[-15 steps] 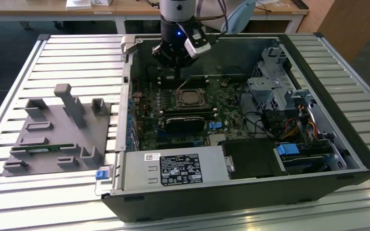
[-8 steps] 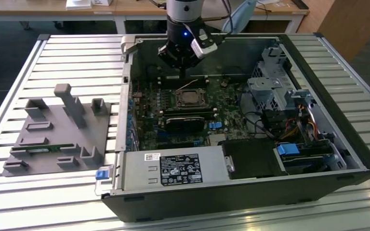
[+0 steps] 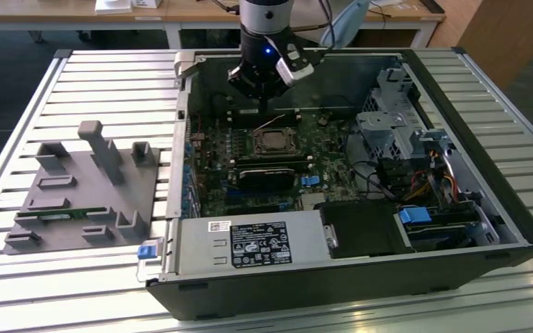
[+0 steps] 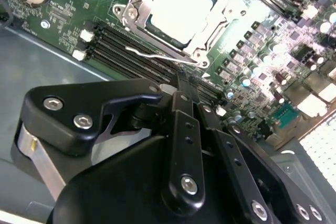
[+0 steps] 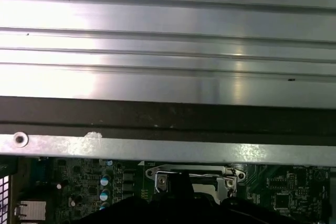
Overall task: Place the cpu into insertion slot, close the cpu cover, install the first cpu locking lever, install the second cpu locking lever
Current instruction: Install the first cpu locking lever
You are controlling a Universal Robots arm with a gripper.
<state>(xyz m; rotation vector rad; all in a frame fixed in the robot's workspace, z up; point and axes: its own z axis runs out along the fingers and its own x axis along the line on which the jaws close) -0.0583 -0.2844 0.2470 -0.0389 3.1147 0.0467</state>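
Note:
The cpu (image 4: pixel 181 6) lies silvery in the insertion slot (image 3: pixel 271 143) on the green motherboard. Around it, the silver cpu cover (image 4: pixel 212 38) lies flat as a frame. A thin wire locking lever (image 4: pixel 149 54) runs along the socket's edge on the gripper's side; whether it is latched I cannot tell. My gripper (image 4: pixel 181 83) hangs shut and empty just off that edge, above the memory slots. In the exterior view the gripper (image 3: pixel 264 111) stands over the far side of the socket. The first wrist view has the socket frame (image 5: pixel 194 178) beside the case wall.
The open computer case (image 3: pixel 516 229) lies on a slatted metal table. A long black module (image 3: pixel 268 175) sits just before the socket, a drive cage (image 3: pixel 391 128) at the exterior view's right, and a power supply (image 3: pixel 248 243) in front. A grey fixture block (image 3: pixel 81 187) stands at that view's left.

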